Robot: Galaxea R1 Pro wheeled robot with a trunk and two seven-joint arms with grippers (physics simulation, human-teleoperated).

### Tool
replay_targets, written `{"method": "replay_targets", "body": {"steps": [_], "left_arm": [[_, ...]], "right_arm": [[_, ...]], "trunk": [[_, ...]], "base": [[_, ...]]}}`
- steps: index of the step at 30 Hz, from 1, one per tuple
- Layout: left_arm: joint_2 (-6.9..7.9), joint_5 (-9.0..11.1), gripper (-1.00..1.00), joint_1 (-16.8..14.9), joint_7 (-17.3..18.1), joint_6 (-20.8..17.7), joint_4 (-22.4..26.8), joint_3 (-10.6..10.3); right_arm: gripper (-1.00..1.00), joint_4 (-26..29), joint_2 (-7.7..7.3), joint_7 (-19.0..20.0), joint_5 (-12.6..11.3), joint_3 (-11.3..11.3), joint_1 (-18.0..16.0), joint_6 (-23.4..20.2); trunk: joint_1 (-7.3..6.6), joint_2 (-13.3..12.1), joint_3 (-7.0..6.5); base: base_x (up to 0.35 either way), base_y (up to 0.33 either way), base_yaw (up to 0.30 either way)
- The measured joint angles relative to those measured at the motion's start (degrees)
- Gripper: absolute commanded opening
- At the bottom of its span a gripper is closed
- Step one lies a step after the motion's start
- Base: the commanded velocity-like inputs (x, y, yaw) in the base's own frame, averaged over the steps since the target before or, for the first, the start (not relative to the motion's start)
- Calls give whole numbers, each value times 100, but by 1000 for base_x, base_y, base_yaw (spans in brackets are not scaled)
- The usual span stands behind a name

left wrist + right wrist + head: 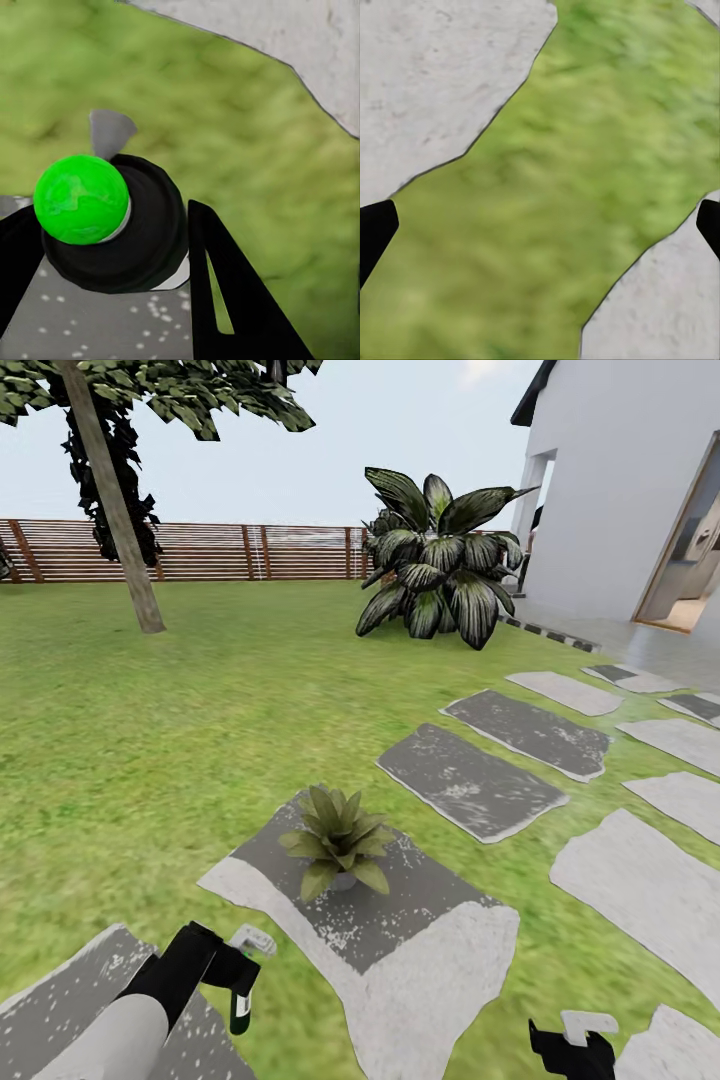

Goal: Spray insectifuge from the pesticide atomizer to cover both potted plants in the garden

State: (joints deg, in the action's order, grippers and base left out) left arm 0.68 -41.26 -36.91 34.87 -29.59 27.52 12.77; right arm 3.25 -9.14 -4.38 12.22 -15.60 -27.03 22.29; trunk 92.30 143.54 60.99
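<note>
- One potted plant (340, 842): low rosette of pointed green leaves in a small grey pot, upright on a grey stepping stone (430, 950) in the lawn (150, 730), ahead of the robot.
- Pesticide atomizer (241, 990): held in the left gripper (225, 968) at the lower left of the head view, greyish nozzle head uppermost and turned toward the plant, body hanging down over grass beside a second slab. From the left wrist view its green end (81, 199) sits in a black collar.
- Left fingers (240, 300): pinching the atomizer from both sides.
- Right gripper (572, 1048): low at the bottom edge, over grass between two slabs; black fingers (375, 229) spread wide, nothing between them.
- Background: broad-leaved bush (440, 565), tree trunk (115, 500), brown slatted fence (200, 550), white house wall (620, 470).
</note>
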Motion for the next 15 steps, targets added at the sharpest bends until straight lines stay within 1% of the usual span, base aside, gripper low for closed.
{"method": "replay_targets", "body": {"steps": [2, 4, 6, 7, 10, 12, 15], "left_arm": [[7, 1, -100, 2, -1, -9, 44, 3], [11, 1, -100, 2, -2, -99, 83, 6], [18, 5, -100, 4, -6, -465, 185, 3], [24, 11, -100, 6, -7, -527, 231, 5], [24, 26, -100, 10, -4, -573, 385, 2], [15, 35, -100, 11, -1, -557, 443, 2], [8, 71, -100, 13, 46, -539, 469, 11]], "right_arm": [[100, 0, 0, -1, 5, 0, 0, 0], [100, 3, 0, -1, 7, 0, 1, 1], [100, -6, 16, -2, 8, 1, 0, -3], [100, -12, 50, -2, 11, 2, 1, -4], [100, -43, 176, -7, 17, 1, 7, 1], [100, -44, 187, -14, 12, -7, 8, 3], [100, -38, 180, -18, 9, -9, 9, 3]], "trunk": [[0, 0, 0], [0, 0, 0], [0, 0, 6], [0, 0, 11], [0, 0, 26], [0, 0, 36], [0, 0, 41]], "base": [[9, 0, 0], [3, 0, 56], [1, 0, 169], [0, 0, 194], [0, 0, 210], [0, 0, 143], [0, 0, 34]]}}
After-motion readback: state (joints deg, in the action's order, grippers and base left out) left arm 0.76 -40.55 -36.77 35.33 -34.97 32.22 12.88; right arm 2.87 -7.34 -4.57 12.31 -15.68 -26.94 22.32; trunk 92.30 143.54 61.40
